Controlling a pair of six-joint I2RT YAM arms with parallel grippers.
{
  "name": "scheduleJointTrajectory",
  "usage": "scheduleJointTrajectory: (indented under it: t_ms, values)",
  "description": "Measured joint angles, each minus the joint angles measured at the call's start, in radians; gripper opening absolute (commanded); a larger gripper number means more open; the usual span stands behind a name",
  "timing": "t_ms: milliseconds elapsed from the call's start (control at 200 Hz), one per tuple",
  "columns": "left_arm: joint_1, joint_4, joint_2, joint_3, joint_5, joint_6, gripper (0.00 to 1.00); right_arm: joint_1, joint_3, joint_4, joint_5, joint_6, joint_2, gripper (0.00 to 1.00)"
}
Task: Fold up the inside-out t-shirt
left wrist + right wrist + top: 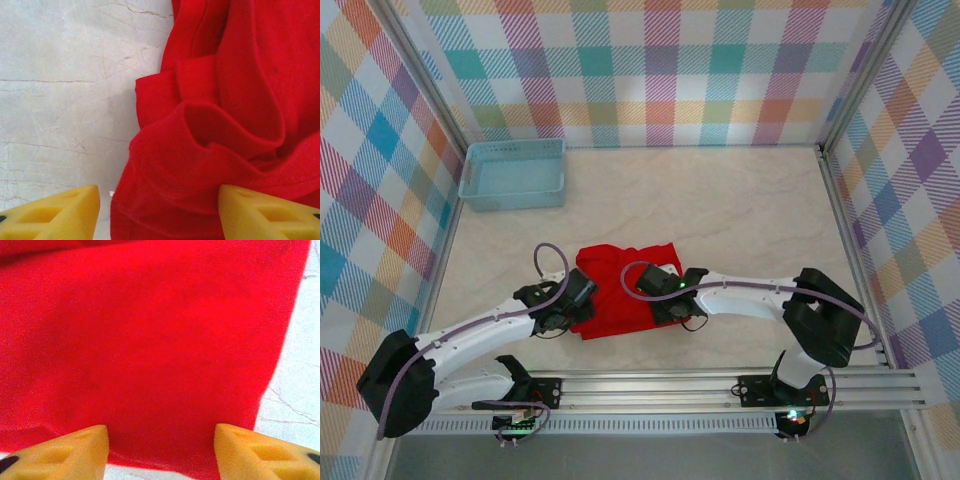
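Inside-out t-shirt (610, 310) (crumpled) lies under the left hand (159, 195) and right hand (161, 432), both spread apart.

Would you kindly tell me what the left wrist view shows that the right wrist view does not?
Left wrist view: the t-shirt is bunched into thick folds, with bare table to its left. The left tool straddles the cloth's edge, one fingertip over the table. Right wrist view: the cloth lies flat and smooth, its edge running down the right side, and the right tool hovers over it. Shared: red cloth, pale marbled table, and yellow fingertips standing apart with nothing pinched.
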State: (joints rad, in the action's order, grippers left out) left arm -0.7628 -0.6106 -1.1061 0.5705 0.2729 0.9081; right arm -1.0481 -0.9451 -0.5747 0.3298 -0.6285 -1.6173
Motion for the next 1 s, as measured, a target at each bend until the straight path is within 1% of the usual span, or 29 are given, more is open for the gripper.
scheduleJointTrajectory:
  t_ms: [60,160,220,310,365,635,665,685,715,755,785,840,920,1000]
  values:
    - [0.0,0.011,-0.006,0.0,-0.004,-0.001,0.57,0.0,-0.002,-0.008,0.013,0.001,-0.012,0.48]
    - [0.0,0.016,-0.013,0.0,-0.011,-0.004,0.52,0.0,-0.004,-0.022,0.03,-0.002,-0.018,0.36]
    - [0.0,0.017,-0.013,0.0,-0.014,-0.006,0.49,0.0,-0.005,-0.023,0.034,-0.004,-0.018,0.31]
    - [0.0,0.019,-0.013,0.0,-0.021,-0.013,0.43,0.0,-0.005,-0.022,0.037,-0.013,-0.018,0.19]
    - [0.001,0.019,-0.013,0.0,-0.024,-0.016,0.4,0.0,-0.005,-0.021,0.038,-0.013,-0.018,0.16]
    - [0.001,0.018,0.017,0.0,-0.038,-0.024,0.31,0.0,-0.002,-0.018,0.037,-0.025,-0.016,0.0]
    - [0.001,0.018,0.021,0.0,-0.038,-0.027,0.31,0.0,0.0,-0.018,0.037,-0.026,-0.013,0.0]
    - [0.0,0.018,0.023,0.0,-0.038,-0.03,0.31,0.0,0.002,-0.018,0.038,-0.027,-0.009,0.03]
    - [0.001,0.016,0.026,0.0,-0.039,-0.032,0.31,0.0,0.005,-0.019,0.038,-0.029,-0.003,0.1]
    - [0.001,0.013,0.029,0.001,-0.039,-0.035,0.31,0.0,0.011,-0.018,0.037,-0.032,0.011,0.24]
    - [0.001,0.01,0.031,0.001,-0.039,-0.036,0.31,0.0,0.016,-0.018,0.037,-0.033,0.025,0.3]
    - [0.001,0.009,0.035,0.001,-0.037,-0.038,0.31,0.0,0.023,-0.022,0.035,-0.03,0.053,0.39]
    - [0.001,0.002,0.037,0.002,-0.032,-0.038,0.32,0.0,0.025,-0.018,0.025,-0.039,0.077,0.47]
    - [0.002,-0.008,0.037,0.002,-0.026,-0.037,0.32,0.0,0.025,-0.013,0.006,-0.04,0.067,0.49]
